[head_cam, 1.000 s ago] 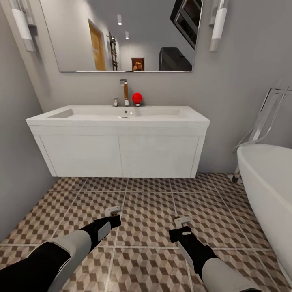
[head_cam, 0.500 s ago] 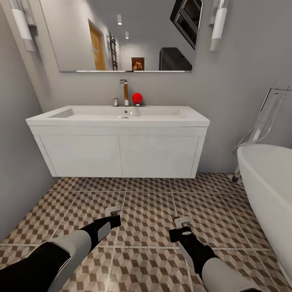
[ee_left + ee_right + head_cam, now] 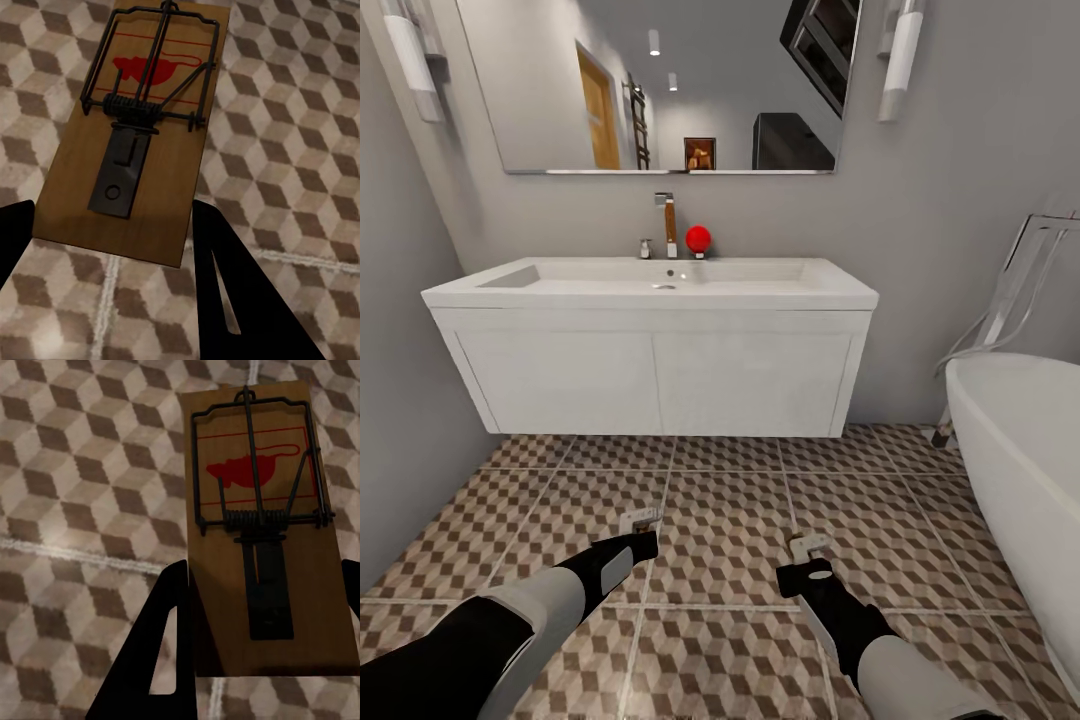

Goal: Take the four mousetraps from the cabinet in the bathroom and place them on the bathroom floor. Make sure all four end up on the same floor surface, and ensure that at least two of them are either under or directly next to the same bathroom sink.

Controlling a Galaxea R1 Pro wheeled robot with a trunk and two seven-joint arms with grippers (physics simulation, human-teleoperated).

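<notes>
Each gripper holds one mousetrap above the bathroom floor (image 3: 730,520), in front of the wall-hung white sink (image 3: 650,297). My left gripper (image 3: 641,533) (image 3: 112,225) is shut on a brown wooden mousetrap (image 3: 142,150) (image 3: 639,519) with a dark spring bar and a red mouse print. My right gripper (image 3: 810,560) (image 3: 262,585) is shut on a second mousetrap (image 3: 262,510) (image 3: 809,546) of the same kind. Both traps lie flat between the fingers, over the cube-patterned tiles. The cabinet is in view.
A white bathtub (image 3: 1020,450) stands close on the right, with chrome pipes (image 3: 1010,300) behind it. A grey wall (image 3: 400,400) closes the left side. A faucet (image 3: 665,225) and a red ball (image 3: 698,239) sit at the sink's back. Open tiles run under the sink unit.
The head view has shifted very slightly. Both arms and their mousetraps stay where they were.
</notes>
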